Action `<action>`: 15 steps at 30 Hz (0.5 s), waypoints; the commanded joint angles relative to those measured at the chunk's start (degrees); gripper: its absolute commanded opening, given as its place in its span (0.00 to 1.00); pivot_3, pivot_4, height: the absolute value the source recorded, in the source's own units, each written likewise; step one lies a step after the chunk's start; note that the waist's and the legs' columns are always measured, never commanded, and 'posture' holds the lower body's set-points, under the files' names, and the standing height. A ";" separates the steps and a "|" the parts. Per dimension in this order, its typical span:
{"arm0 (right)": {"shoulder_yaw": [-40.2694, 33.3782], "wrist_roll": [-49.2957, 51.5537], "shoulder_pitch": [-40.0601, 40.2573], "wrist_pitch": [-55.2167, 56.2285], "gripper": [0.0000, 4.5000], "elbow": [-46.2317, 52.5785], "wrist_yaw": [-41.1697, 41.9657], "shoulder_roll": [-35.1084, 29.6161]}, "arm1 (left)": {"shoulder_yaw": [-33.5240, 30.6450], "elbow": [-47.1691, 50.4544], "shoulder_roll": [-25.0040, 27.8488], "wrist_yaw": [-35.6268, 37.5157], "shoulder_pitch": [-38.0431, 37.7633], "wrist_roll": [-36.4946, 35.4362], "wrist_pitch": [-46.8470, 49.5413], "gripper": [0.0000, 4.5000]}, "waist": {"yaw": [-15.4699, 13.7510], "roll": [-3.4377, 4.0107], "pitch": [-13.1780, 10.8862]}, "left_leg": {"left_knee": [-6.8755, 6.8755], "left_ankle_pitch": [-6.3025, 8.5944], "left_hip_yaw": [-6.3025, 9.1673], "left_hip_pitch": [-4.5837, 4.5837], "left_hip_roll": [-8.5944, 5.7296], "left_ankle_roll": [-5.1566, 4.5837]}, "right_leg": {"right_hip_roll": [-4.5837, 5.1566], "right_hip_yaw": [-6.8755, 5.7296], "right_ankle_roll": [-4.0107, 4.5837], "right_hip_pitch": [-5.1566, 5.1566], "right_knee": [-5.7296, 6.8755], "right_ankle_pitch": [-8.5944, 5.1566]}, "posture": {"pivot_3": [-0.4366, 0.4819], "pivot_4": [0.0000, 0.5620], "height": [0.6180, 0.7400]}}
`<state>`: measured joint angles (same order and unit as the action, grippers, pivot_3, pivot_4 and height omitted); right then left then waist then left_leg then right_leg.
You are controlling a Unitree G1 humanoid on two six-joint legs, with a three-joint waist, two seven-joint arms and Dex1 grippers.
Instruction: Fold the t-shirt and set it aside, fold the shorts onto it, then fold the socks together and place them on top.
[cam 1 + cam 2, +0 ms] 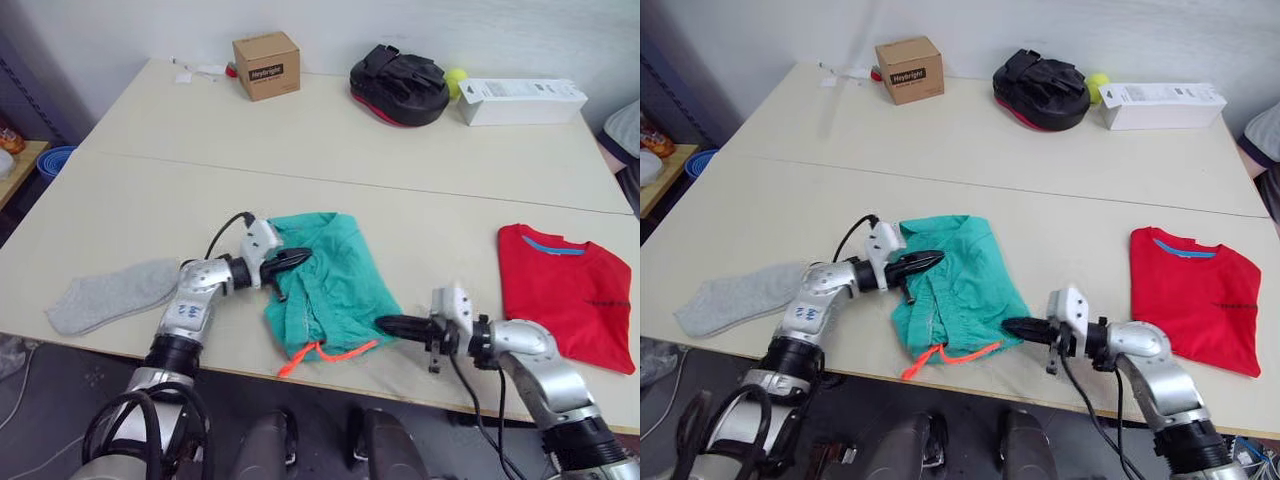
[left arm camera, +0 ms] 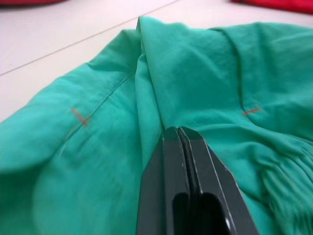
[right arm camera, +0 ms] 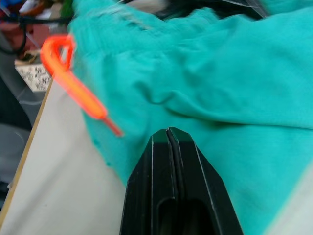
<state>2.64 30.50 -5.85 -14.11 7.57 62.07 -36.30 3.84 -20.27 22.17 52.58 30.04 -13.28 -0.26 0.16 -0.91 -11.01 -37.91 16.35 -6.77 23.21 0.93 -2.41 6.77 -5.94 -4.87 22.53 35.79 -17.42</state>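
Observation:
The teal-green shorts (image 1: 330, 275) lie folded in a bunch near the table's front edge, with the orange drawstring (image 1: 325, 352) trailing off their near end. My left gripper (image 1: 305, 256) is shut, its tips resting on the shorts' upper left part. In the left wrist view its fingers (image 2: 166, 161) press together against a raised fold. My right gripper (image 1: 381, 322) is shut too, with its tips at the shorts' lower right edge (image 3: 205, 112). The red t-shirt (image 1: 565, 290) lies folded at the right. A grey sock (image 1: 110, 295) lies flat at the left.
Along the back of the table (image 1: 200, 190) stand a cardboard box (image 1: 266, 65), a black padded mitt (image 1: 398, 84), a yellow ball (image 1: 456, 78) and a long white box (image 1: 520, 100). A blue bowl (image 1: 55, 160) sits by a side stand at the left.

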 commanded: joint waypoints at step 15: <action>7.62 10.91 -35.15 -51.32 1.00 -27.28 -0.69 -2.70 | -8.29 29.52 16.03 13.01 -17.03 -13.82 9.99 0.71 | 1.94 0.29 -0.17 | 0.33 -0.17 0.02 0.05 -0.05 -0.24 | 0.08 -0.07 0.13 0.08 -0.23 -0.03 | 0.48 0.27 1.00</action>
<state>8.43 43.31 -39.83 -65.20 -17.81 60.02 -39.83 -2.74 6.04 37.35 65.22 14.17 -25.55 9.26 2.10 -0.61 -11.17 -37.56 16.17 -6.79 23.25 0.88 -2.67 6.85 -6.00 -4.74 22.62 35.58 -17.45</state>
